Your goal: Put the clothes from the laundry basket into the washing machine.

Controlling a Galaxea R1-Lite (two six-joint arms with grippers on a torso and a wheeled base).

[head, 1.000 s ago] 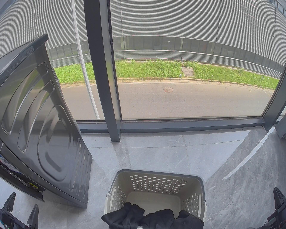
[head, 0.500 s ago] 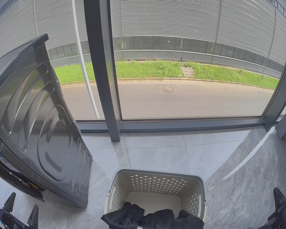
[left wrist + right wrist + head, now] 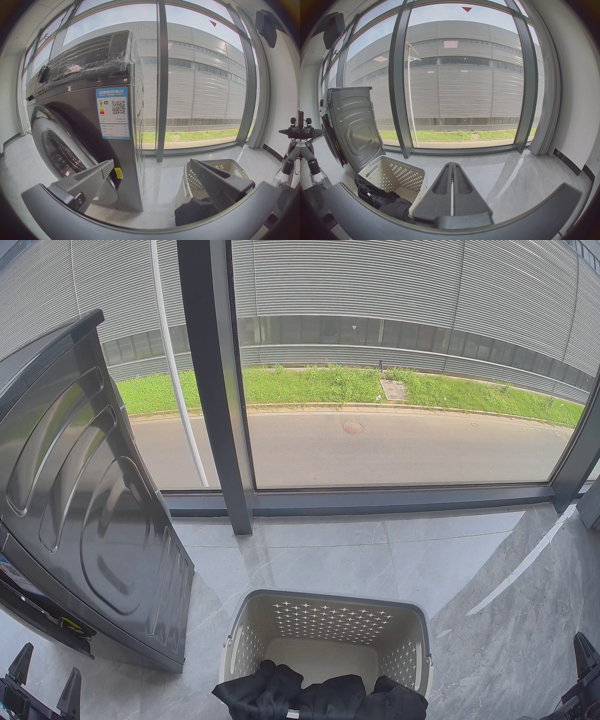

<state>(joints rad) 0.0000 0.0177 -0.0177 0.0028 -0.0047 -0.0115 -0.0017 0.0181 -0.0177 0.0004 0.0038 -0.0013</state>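
Observation:
A cream laundry basket [image 3: 331, 620] stands on the floor just in front of me, with black clothes [image 3: 319, 695] heaped at its near end. The dark grey washing machine [image 3: 94, 509] stands to its left, side panel toward the basket. In the left wrist view its round glass door [image 3: 59, 153] stands ajar, and my left gripper [image 3: 150, 165] is open and empty, low in front of the machine. My right gripper [image 3: 452, 170] is shut with nothing in it, low to the right of the basket [image 3: 393, 176] and the clothes [image 3: 384, 200].
A floor-to-ceiling window with a dark steel post [image 3: 215, 396] runs behind the basket. Bare grey tile floor [image 3: 387, 552] lies between basket and window and off to the right. A grey curtain [image 3: 547, 125] hangs at the far right.
The room in the head picture has shifted slightly, so the camera moved a little. Basket and clothes hold their places; both grippers moved a little with the camera.

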